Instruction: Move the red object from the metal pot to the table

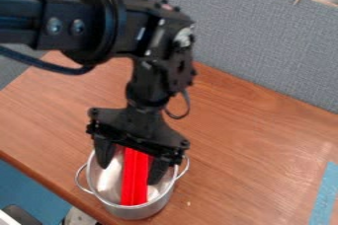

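Red object inside metal pot; tool spread wide above; no legible writing.

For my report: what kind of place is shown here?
Probably an office or lab workspace: a wood-grain table, a grey-blue fabric wall panel like a cubicle divider, and a robot arm working over a steel pot.

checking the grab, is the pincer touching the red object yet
Cannot tell. In the camera view the open pincer straddles the red object inside the metal pot, but no contact or gap shows plainly.
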You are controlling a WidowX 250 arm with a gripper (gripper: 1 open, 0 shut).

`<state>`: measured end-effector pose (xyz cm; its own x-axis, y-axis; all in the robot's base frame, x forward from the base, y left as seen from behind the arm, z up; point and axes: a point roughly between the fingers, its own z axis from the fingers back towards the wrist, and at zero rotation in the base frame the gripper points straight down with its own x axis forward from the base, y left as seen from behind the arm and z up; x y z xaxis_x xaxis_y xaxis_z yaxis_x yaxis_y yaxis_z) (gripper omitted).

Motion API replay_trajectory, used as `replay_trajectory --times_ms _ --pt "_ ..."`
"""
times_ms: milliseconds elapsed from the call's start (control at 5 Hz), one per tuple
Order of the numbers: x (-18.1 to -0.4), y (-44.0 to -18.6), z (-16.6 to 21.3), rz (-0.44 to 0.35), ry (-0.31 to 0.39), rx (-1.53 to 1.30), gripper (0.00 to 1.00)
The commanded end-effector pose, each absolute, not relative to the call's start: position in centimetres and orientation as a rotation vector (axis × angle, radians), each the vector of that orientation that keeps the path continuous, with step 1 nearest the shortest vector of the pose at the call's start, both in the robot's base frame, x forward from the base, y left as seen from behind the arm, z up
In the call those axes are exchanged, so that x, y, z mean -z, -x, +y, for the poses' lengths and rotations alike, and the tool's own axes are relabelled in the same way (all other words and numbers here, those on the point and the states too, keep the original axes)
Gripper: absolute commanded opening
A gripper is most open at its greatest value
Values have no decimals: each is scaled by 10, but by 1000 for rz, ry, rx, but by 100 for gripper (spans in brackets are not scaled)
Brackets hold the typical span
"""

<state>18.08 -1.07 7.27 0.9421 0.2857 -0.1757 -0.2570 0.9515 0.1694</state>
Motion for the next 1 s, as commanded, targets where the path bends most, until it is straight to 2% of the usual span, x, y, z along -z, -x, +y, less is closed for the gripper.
replay_trajectory --times_ms 0,200,600,800 --pt "-74 -188 -2 216 -131 -373 100" --pt "-77 -192 -1 239 -121 -448 100" --pt "18 -207 27 244 -151 -426 100" --pt "51 -219 37 245 -145 -400 0"
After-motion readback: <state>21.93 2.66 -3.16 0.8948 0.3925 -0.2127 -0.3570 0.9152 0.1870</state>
